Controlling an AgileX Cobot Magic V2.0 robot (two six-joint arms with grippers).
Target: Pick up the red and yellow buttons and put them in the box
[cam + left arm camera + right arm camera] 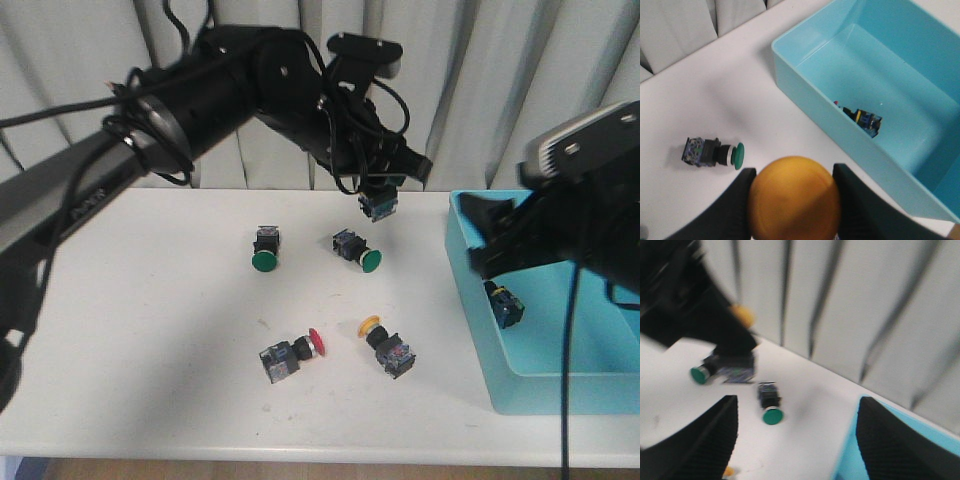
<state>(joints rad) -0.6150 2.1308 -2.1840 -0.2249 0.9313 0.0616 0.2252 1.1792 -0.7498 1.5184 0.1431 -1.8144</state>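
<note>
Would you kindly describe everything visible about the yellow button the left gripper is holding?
The yellow button has a smooth, rounded orange-yellow cap that looks like plastic. The left gripper is shut on it, black fingers pressing either side of the cap. In the front view its dark boxy body hangs below the fingers, lifted off the white table, left of the light-blue box.

Not much here to read. The only lettering sits on the grey forearm of the left arm (85, 205), out at about nine o'clock in the front view: a short dark word running along the casing, too blurred to make out. The switches (383, 204), the box (470, 290) and the curtain show no legible print.
</note>
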